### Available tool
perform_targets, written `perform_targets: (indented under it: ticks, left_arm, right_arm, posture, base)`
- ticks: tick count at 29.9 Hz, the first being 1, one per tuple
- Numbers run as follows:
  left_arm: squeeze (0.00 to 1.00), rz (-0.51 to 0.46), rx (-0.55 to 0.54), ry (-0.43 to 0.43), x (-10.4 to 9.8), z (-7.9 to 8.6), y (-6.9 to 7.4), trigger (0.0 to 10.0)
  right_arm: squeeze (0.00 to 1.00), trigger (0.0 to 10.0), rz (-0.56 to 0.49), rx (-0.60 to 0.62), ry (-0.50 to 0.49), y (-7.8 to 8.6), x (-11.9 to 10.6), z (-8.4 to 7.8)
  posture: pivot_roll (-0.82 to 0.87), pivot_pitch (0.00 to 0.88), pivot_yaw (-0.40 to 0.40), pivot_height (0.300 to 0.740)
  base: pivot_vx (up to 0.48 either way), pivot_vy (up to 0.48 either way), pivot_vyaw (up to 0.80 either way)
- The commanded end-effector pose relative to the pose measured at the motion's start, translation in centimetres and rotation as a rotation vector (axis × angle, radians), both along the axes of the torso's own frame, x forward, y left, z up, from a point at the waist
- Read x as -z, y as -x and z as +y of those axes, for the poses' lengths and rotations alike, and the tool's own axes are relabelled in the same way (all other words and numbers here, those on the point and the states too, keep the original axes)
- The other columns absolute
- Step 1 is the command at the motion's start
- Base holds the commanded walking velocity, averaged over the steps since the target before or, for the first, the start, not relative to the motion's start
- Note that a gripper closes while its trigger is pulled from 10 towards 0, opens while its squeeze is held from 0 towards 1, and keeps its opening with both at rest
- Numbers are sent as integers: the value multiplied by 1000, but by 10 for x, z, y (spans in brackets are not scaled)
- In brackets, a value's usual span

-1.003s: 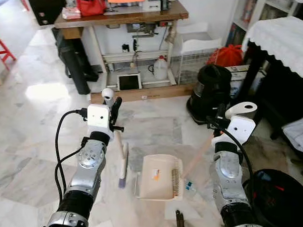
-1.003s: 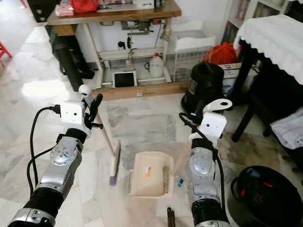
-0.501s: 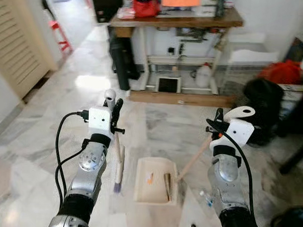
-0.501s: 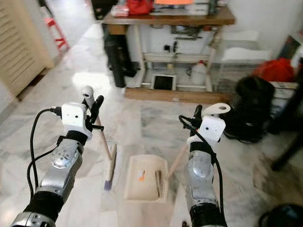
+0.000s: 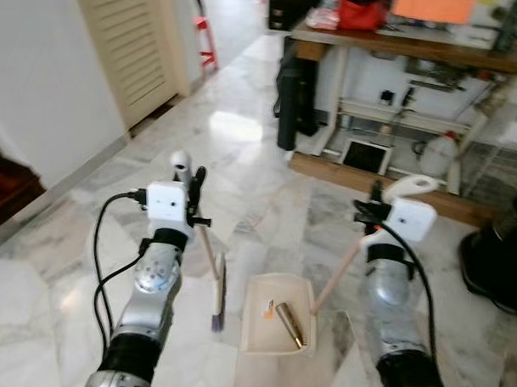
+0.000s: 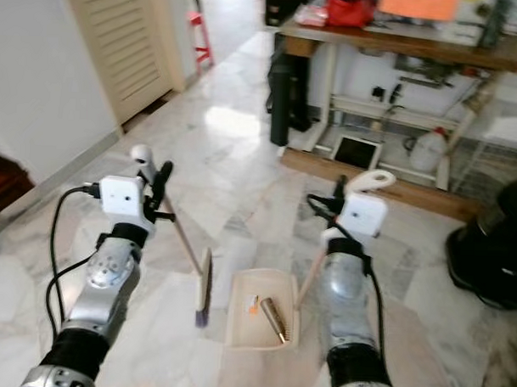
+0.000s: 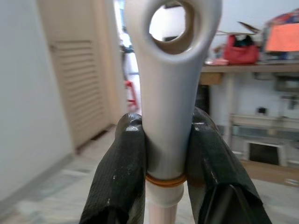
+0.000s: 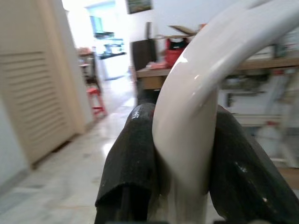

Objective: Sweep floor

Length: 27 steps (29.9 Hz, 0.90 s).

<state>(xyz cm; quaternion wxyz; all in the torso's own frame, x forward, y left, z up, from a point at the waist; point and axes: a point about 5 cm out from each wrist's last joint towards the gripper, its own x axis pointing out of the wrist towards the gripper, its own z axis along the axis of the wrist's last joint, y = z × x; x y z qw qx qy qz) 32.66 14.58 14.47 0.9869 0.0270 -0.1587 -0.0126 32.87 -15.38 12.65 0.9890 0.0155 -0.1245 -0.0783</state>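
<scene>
My left gripper (image 5: 193,194) is shut on the grey top of a broom handle (image 7: 169,88). The broom's pale stick slants down to its brush head (image 5: 219,292), which stands on the marble floor. My right gripper (image 5: 375,206) is shut on the white looped handle (image 8: 196,112) of a cream dustpan (image 5: 255,329). The pan rests flat on the floor between my arms, just right of the brush. Inside it lie a small orange scrap (image 5: 268,311) and a brownish stick-shaped piece (image 5: 289,323).
A wooden worktable (image 5: 416,46) with clutter underneath stands ahead at the back right. A black bin (image 5: 496,261) sits at the right edge. A louvred door (image 5: 132,45) and white wall run along the left, with a red stool (image 5: 203,37) farther back.
The camera has turned left: the louvred door and wall now show, and the table and bin have slid right. Both grippers keep their hold. The dustpan has turned slightly.
</scene>
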Motion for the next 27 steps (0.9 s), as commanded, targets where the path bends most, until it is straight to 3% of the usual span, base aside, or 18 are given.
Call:
perform_targets:
  ticks: [1,13,24,27]
  left_arm:
    - [0,-57,-9,-1,-11,-2,1,10000]
    - [0,-61,-38,12,-11,-2,4,10000]
    - [0,-54,-44,6,-13,0,6,10000]
    - [0,-54,-49,1,-14,2,6,10000]
  right_arm:
    - [0,10000,-67,-3,-26,-3,-17,-1]
    - [0,10000,-64,-8,-11,-5,-21,-5]
    - [0,10000,-42,-25,-38,-1,-16,5]
    - [0,10000,-20,-47,-79,-2,-13,8]
  posture:
    - [44,0,15,740]
    - [47,2,-2,740]
    - [62,34,18,740]
    - [65,39,23,740]
  base:
    - [0,0,800]
    - [0,0,800]
    - [0,0,800]
    - [0,0,0]
